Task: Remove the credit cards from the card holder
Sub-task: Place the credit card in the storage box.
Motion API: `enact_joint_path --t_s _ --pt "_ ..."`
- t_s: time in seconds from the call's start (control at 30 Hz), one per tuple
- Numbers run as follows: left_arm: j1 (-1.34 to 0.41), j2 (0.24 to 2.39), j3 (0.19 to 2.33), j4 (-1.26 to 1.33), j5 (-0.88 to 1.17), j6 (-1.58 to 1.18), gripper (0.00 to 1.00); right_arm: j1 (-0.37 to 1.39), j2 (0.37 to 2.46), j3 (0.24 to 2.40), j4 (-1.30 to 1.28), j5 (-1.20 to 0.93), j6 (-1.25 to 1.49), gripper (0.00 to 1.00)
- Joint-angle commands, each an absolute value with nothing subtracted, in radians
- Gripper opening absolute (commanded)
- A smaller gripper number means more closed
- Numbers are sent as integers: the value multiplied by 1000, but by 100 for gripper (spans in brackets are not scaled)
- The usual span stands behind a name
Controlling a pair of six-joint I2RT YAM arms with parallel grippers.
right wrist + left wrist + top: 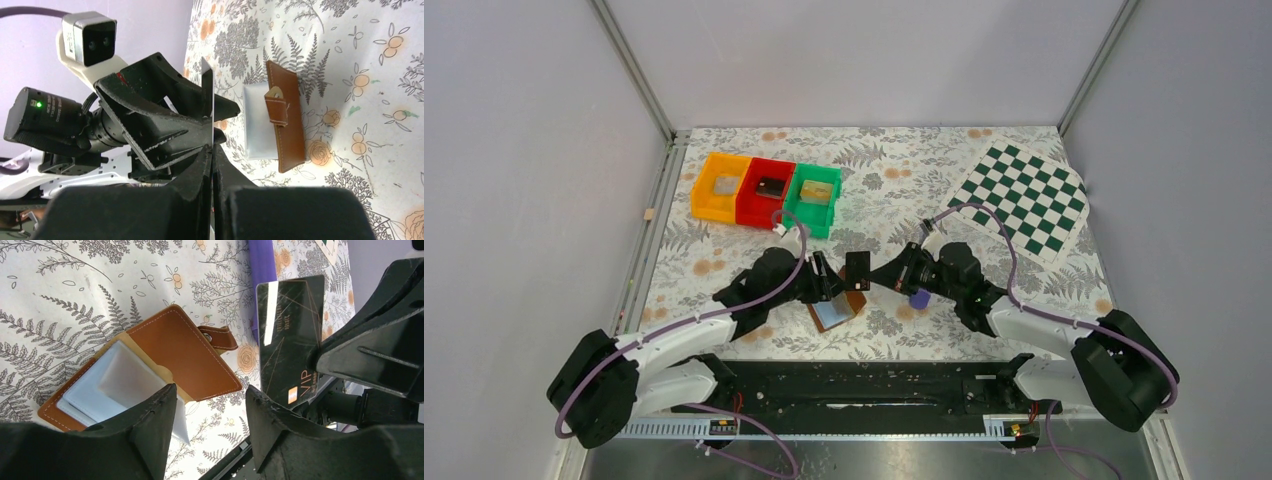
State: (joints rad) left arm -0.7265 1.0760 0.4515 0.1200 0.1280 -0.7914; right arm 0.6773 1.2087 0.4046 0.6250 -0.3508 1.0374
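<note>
The card holder (836,312) lies open on the floral table, brown leather (185,355) outside with pale panels (117,385) inside. Its strap (277,107) faces up in the right wrist view. A black credit card (289,340) marked VIP stands on edge above the table, just right of the holder. My right gripper (212,150) is shut on the card's right edge. My left gripper (210,392) hovers over the holder's near edge, open, with nothing held between its fingers. The card stands just outside its right finger (270,425).
Orange (704,195), red (749,210) and green (809,222) bins stand in a row at the back left, each with a flat item inside. A purple stick (261,270) lies under my right gripper. A green checkered mat (1027,198) lies at the back right.
</note>
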Motion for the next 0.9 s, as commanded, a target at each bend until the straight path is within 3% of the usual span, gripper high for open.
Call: enact_joint_path --t_s 0.0,0.23,0.63,0.87 --pt "-728 1065 428 283 183 -739 55 674 1246 401 714 -286 1063 0" --pt "-728 1091 386 399 223 -747 58 673 1296 350 877 -239 1156 0" --pt "-728 895 323 409 165 -799 62 673 1286 319 1007 -219 1265 0" --pt "-728 930 341 424 171 -809 65 673 1299 312 1061 -241 1299 0"
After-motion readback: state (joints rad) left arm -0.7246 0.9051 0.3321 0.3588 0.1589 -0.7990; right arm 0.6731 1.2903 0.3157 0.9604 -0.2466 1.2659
